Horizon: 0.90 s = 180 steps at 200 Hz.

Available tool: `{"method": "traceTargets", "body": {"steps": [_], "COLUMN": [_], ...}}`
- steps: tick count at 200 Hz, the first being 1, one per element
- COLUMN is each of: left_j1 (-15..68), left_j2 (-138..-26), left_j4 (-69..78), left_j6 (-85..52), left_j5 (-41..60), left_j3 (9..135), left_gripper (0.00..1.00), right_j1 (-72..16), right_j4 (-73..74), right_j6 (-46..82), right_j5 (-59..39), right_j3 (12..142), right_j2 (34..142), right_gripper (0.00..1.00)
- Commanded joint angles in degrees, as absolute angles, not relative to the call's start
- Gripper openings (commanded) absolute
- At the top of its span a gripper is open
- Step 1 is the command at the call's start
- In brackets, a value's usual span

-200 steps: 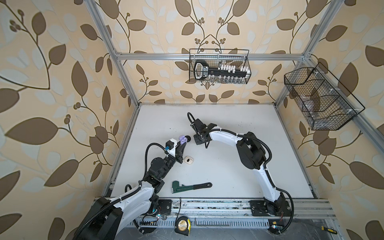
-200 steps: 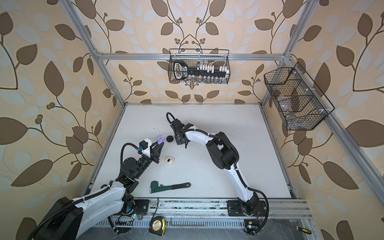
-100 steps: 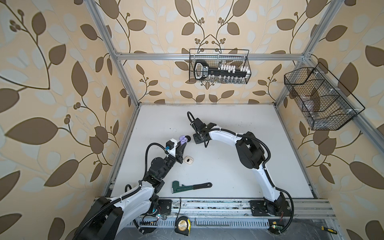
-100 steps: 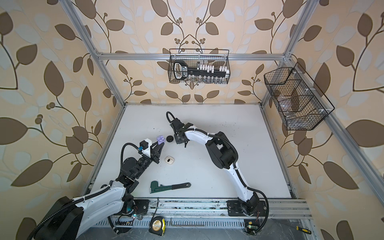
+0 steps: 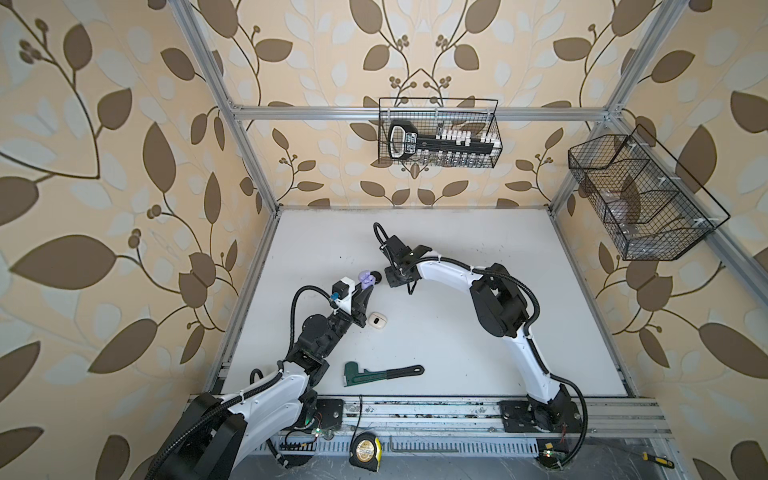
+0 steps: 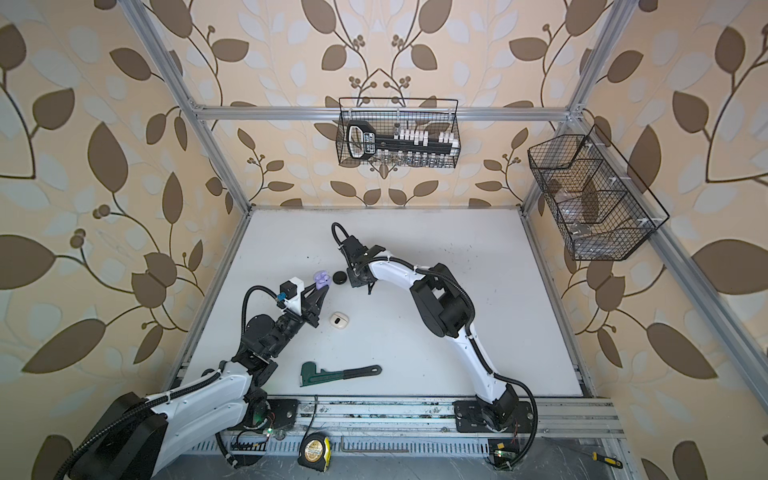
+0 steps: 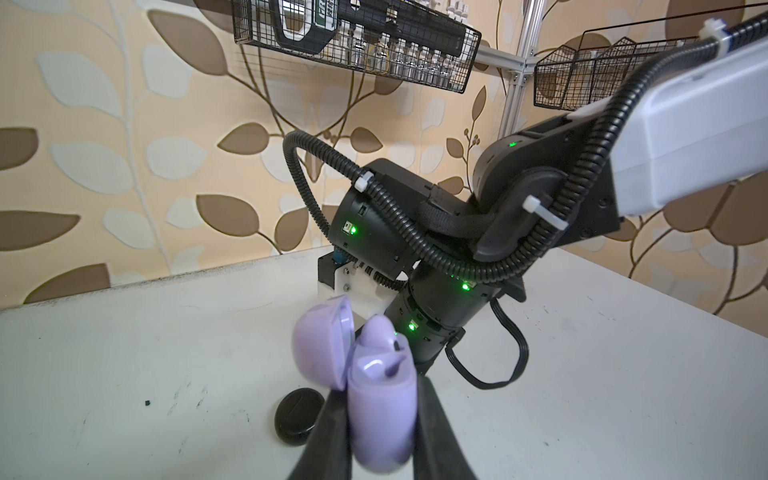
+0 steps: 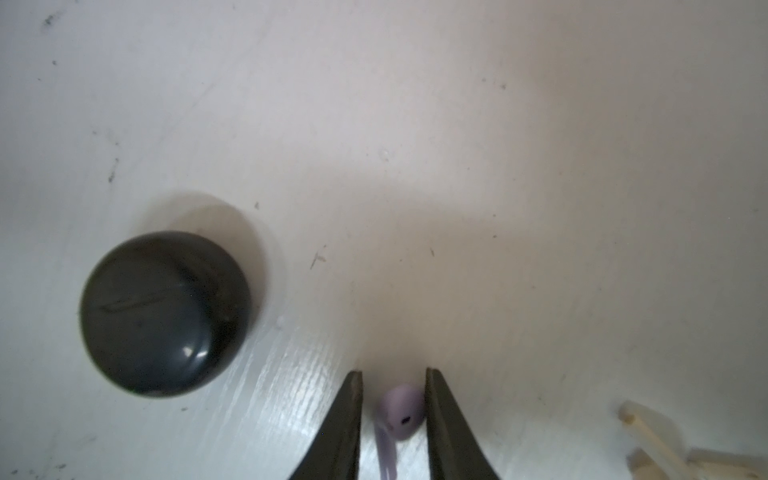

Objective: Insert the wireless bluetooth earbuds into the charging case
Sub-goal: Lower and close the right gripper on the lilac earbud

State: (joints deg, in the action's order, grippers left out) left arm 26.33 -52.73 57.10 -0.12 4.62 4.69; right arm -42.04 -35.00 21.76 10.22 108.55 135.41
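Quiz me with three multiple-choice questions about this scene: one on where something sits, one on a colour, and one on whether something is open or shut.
1. Where is the black case?
A) lying on the table
B) in a drawer
C) on a shelf

2. What colour is the thing in the left claw?
A) white
B) lilac
C) black

3. Its lid is:
A) swung open
B) shut
C) missing

Answers:
1 A: it lies flat on the white tabletop, with nothing holding it.
2 B: a lilac case sits pinched between the claw's two dark fingers.
3 A: the lid stands hinged back from the body, so the inside shows.
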Motion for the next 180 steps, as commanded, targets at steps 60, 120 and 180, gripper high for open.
{"method": "traceTargets", "body": {"steps": [60,120,180], "left_j1": [26.8,26.8,26.8], "left_j2": [-51.9,-52.1,-51.9], "left_j4": [58.3,58.3,58.3], "left_j6": [0.3,0.3,0.3], "left_j5": [6.4,6.6,6.6], "left_j3": [6.9,6.9,6.9], "left_gripper": [0.00,0.00,0.00], "right_j1": [-42.2,-42.7,-42.5], "right_j4": [-38.0,-37.5,-37.3], "right_j6": [21.6,21.5,21.8], "right_j5": [10.1,10.3,9.7], "right_j3": [104.1,103.3,102.9], "right_j2": [136.8,136.2,136.1], "right_gripper": [0.27,0.30,0.24]}}
